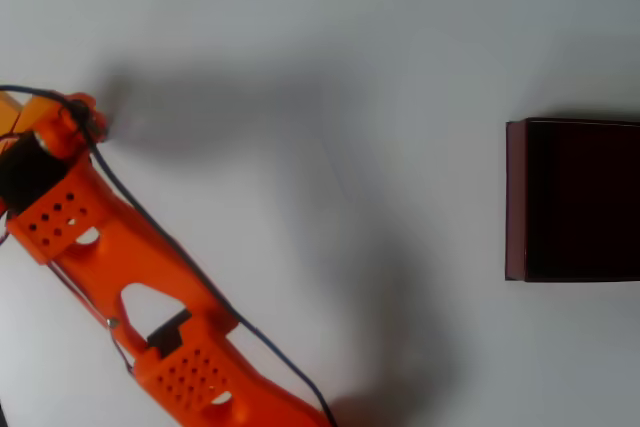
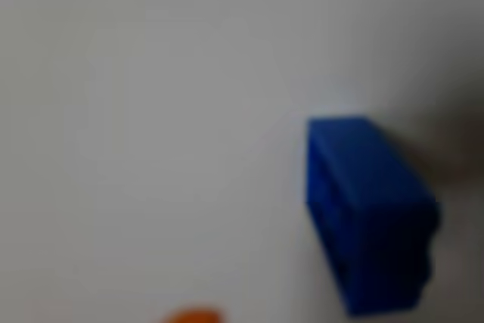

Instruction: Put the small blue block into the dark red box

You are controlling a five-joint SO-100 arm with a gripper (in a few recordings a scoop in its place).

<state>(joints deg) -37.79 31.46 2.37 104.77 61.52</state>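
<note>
i see the small blue block (image 2: 368, 213) on the white table (image 2: 151, 111) in wrist view, blurry. dark red box (image 1: 573, 199) sits far right in the overhead view, well apart from the orange arm (image 1: 130, 287). can't tell if the gripper is open or closed.

Orange arm (image 1: 150, 287) stretched diagonally toward the overhead view's upper left, pincer end at the left edge.

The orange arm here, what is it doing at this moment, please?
The orange arm stretches across the white table toward the upper left of the overhead view. Its wrist view shows the small blue block close below on the table, blurred and not held. A bit of orange at the bottom edge may belong to the end effector, and whether it is open cannot be told. The dark red box stands far off at the right edge of the overhead view. The block is not yet in the box.
</note>
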